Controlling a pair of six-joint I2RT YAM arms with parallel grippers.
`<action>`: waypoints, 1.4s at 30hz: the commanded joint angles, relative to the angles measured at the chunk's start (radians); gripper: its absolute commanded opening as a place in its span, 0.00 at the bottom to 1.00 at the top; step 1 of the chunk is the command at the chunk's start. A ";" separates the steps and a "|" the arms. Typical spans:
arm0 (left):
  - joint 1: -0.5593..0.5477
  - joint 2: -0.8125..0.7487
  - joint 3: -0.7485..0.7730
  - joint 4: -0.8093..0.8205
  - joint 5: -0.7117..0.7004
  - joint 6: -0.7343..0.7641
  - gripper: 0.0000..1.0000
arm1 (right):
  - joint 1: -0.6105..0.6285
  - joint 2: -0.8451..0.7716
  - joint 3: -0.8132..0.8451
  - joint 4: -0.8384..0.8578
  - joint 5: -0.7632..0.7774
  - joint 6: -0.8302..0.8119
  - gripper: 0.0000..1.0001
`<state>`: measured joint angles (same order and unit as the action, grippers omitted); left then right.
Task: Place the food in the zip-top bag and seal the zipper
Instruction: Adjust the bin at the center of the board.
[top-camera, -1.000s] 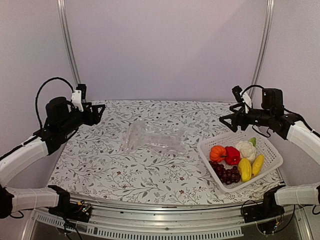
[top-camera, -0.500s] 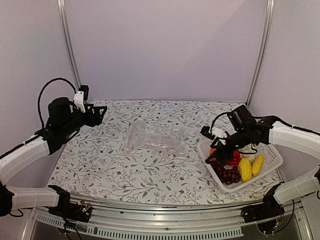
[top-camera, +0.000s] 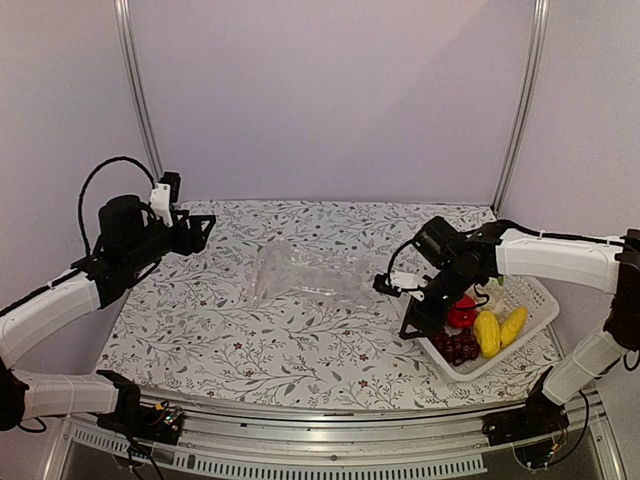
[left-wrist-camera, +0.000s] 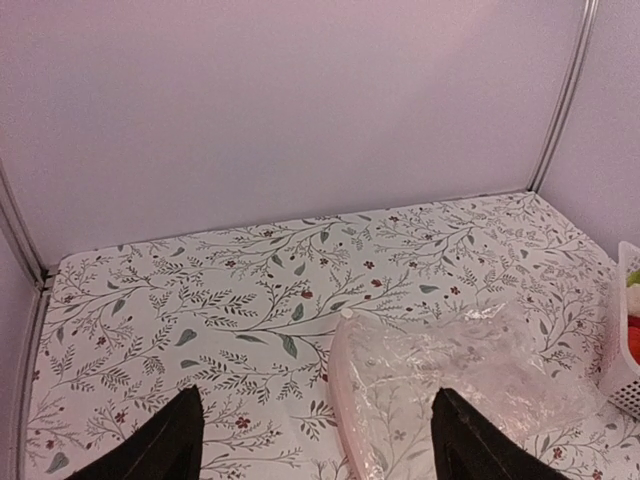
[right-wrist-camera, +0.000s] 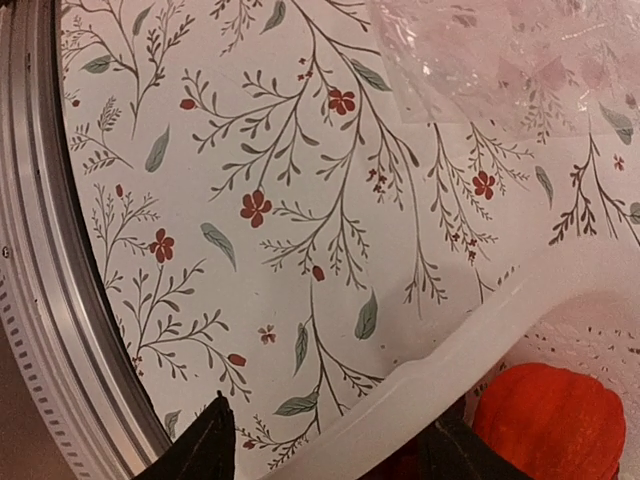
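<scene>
The clear zip-top bag (top-camera: 305, 275) lies flat mid-table, empty, its pinkish zipper (left-wrist-camera: 343, 400) along the left edge. The food sits in a white mesh basket (top-camera: 540, 300): red pepper (top-camera: 462, 315), yellow pieces (top-camera: 487, 333), dark grapes (top-camera: 455, 347) and orange pumpkin (right-wrist-camera: 545, 420). My right gripper (top-camera: 418, 322) is low at the basket's left rim (right-wrist-camera: 480, 345). Its jaws are open and straddle the rim, one finger over the table, the other inside beside the pumpkin. My left gripper (top-camera: 200, 228) hovers open and empty, left of the bag and above the table.
The metal rail (right-wrist-camera: 40, 250) of the table's near edge runs close to my right gripper. A bag corner (right-wrist-camera: 500, 60) lies just left of the basket. The basket's corner (left-wrist-camera: 628, 370) shows at the right of the left wrist view.
My right arm swung from high behind the basket down and left to its near-left rim, and its jaws narrowed somewhat. The left arm barely moved.
</scene>
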<state>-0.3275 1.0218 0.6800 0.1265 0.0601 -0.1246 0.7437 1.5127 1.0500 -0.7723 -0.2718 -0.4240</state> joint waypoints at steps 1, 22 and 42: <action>-0.013 -0.007 0.021 -0.025 0.011 0.008 0.78 | 0.026 0.067 0.054 -0.054 0.053 -0.036 0.50; -0.012 0.117 0.059 -0.092 0.001 -0.141 0.83 | 0.028 -0.206 -0.199 -0.046 0.166 -0.335 0.10; 0.116 0.627 0.187 -0.231 0.325 -0.477 0.52 | -0.036 -0.396 0.024 -0.123 -0.147 -0.220 0.57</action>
<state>-0.2211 1.5787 0.8272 -0.0742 0.2855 -0.5797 0.7185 1.1263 1.0435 -0.8661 -0.3416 -0.6815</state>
